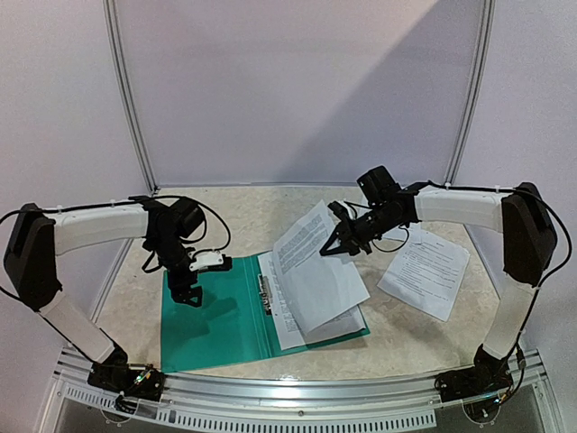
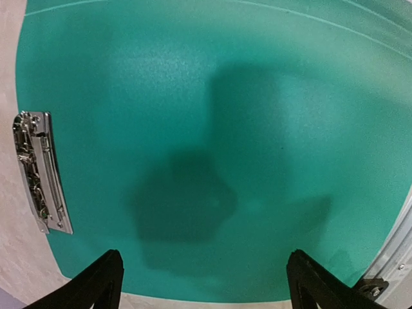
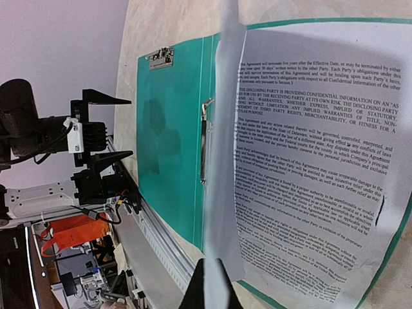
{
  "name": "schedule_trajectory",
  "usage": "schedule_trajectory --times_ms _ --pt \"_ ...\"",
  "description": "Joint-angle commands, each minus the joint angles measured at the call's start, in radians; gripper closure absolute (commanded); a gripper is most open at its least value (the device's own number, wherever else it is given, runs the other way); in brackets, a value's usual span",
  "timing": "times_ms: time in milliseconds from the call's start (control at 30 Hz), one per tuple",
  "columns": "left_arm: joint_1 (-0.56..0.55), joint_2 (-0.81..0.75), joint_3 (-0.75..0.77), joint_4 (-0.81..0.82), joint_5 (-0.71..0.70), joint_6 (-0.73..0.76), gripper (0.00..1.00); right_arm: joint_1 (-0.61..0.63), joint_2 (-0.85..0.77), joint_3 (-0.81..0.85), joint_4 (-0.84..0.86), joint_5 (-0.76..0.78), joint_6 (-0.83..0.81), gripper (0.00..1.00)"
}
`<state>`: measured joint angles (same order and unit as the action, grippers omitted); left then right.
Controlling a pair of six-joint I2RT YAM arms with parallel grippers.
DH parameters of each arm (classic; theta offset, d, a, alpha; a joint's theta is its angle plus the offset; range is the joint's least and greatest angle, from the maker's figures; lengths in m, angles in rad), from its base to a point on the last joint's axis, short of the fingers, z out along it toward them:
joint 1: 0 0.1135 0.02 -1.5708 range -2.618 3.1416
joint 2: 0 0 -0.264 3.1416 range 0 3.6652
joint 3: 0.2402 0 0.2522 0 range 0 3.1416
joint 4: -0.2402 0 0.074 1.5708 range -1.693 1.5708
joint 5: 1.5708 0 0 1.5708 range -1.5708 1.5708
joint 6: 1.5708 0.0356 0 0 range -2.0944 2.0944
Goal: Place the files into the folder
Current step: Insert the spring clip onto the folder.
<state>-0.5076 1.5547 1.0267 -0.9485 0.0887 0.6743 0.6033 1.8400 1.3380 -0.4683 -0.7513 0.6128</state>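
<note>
The left hand (image 1: 187, 293) (image 2: 203, 264) is over the left cover of the folder (image 1: 203, 329) (image 2: 225, 96) (image 3: 170, 129). Its fingers are spread wide and hold nothing, and its shadow falls on the bare teal. The folder lies open and flat on the surface (image 1: 225, 212), toward the near edge, with a metal clip (image 1: 265, 293) (image 3: 205, 141) along the spine. On the right cover rests a stack (image 1: 276, 311) (image 3: 309, 161) of printed pages. Above that stack the right hand (image 1: 329, 248) (image 3: 209, 286) is clamped on the edge of a raised sheet (image 1: 311, 271) (image 3: 225, 129), which hangs tilted, its lower part over the stack. Further right, a spare sheet (image 1: 424, 271) lies flat on the surface, apart from the folder.
</note>
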Motion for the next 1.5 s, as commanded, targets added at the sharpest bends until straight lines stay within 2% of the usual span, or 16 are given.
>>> schedule_trajectory --times_ms 0,333,467,767,1467 --pt "0.007 0.049 -0.040 0.083 -0.024 -0.023 0.11 -0.007 0.010 -0.016 0.024 -0.011 0.019 1.00" --pt "0.007 0.099 -0.045 0.104 -0.027 -0.035 0.12 -0.017 0.048 -0.017 0.012 0.007 0.023 1.00" --pt "0.007 0.114 -0.047 0.110 -0.037 -0.035 0.12 -0.043 0.066 0.005 -0.062 0.043 -0.017 1.00" --pt "0.007 0.130 -0.040 0.112 -0.046 -0.033 0.12 -0.059 0.131 0.057 -0.116 0.029 -0.069 1.00" --pt "0.007 0.137 -0.033 0.115 -0.047 -0.034 0.12 -0.010 0.108 -0.123 0.184 -0.023 0.077 1.00"
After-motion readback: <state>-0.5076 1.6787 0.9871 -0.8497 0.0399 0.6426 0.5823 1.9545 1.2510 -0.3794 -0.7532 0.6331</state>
